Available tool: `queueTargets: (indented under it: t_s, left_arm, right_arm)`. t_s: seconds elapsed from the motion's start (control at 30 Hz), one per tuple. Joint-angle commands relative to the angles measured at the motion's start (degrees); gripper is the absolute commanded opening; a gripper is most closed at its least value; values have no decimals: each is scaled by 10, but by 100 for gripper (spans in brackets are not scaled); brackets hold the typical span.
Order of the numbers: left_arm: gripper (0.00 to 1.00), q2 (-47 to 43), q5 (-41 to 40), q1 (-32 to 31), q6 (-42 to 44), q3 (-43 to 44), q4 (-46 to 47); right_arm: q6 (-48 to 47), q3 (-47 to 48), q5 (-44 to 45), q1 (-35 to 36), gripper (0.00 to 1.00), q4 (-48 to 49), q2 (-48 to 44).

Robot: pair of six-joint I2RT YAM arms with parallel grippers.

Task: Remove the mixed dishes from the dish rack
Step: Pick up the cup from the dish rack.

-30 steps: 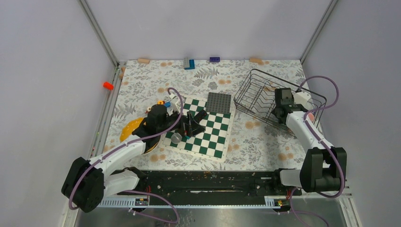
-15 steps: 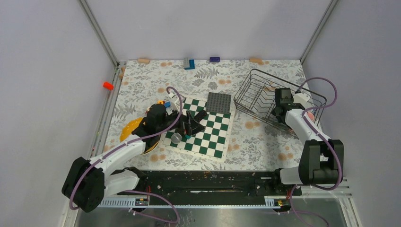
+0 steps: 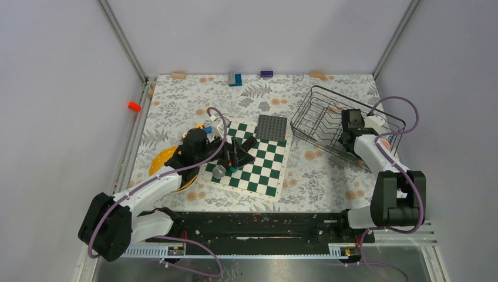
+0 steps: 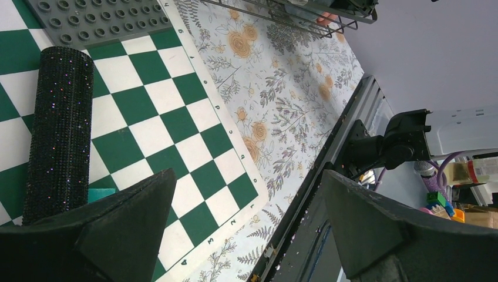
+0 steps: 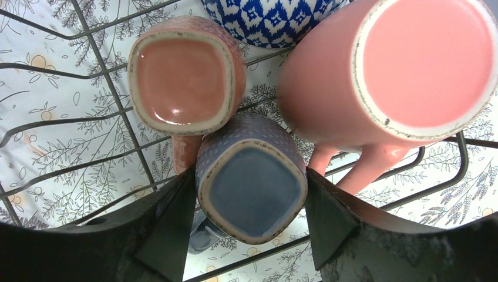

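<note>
Over on the left, the left gripper hangs above the chessboard with its fingers spread wide and nothing between them. A black glittery stick lies just beside one finger. The yellow-orange plate sits on the table under that arm, well apart from the dish rack. So the left arm is the one away from the rack here.

Across to the right, and this is where it matters! The right gripper is down inside the rack, and the blue-grey mug sits squarely between its fingers. The mug is upside down with its base facing the wrist camera, so its long axis points straight up at the gripper. One finger lies tight along each side. They already press on it.

Look how crowded it is: a square pink mug touches it on the far-left side, a tall pink mug leans in from the right, and a blue-and-white patterned dish sits beyond. To my eye a straight lift along that axis is what the move needs.
</note>
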Motion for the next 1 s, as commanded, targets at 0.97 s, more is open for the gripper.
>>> queueTargets:
  t_s: [0.97]
  left_arm:
    - [99,1,24,4,-46,12,52]
  right_arm:
    - [-34,-45,-18,-2,23,45,-225]
